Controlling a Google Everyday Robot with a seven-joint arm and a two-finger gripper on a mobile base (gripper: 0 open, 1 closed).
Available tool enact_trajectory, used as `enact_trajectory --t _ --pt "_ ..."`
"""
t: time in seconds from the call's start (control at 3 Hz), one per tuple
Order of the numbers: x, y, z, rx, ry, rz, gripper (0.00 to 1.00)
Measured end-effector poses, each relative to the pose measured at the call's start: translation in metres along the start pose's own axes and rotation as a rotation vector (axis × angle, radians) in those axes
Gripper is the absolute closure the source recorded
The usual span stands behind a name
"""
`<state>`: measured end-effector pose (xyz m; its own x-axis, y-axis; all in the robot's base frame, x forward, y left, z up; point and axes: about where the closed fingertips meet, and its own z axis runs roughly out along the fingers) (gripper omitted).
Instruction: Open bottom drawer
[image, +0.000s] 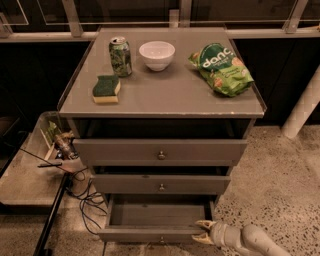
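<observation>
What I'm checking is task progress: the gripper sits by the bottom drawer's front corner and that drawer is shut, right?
No, the bottom drawer is pulled out, its tray exposed; the camera view shows it. The gripper does sit by its front corner.

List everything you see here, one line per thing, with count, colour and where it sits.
soda can: 1, green, cabinet top, back left
bowl: 1, white, right of the can
chip bag: 1, green, cabinet top, right side
sponge: 1, green over yellow, front left
cabinet: 1, grey, centre
top drawer: 1, grey, uppermost
middle drawer: 1, grey, below it
bottom drawer: 1, grey, lowest, pulled out
cables: several, dark, floor at left
gripper: 1, pale, at the bottom drawer's right front corner
</observation>
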<state>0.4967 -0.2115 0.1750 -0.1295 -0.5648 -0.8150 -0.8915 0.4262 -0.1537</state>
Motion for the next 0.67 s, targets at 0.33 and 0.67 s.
enact_trajectory --t 0.33,0.67 --pt "0.0008 0.0014 -0.0009 0.001 0.004 -0.002 0.84" --pt "0.0044 0.0062 -0.007 0.01 0.005 0.005 1.0"
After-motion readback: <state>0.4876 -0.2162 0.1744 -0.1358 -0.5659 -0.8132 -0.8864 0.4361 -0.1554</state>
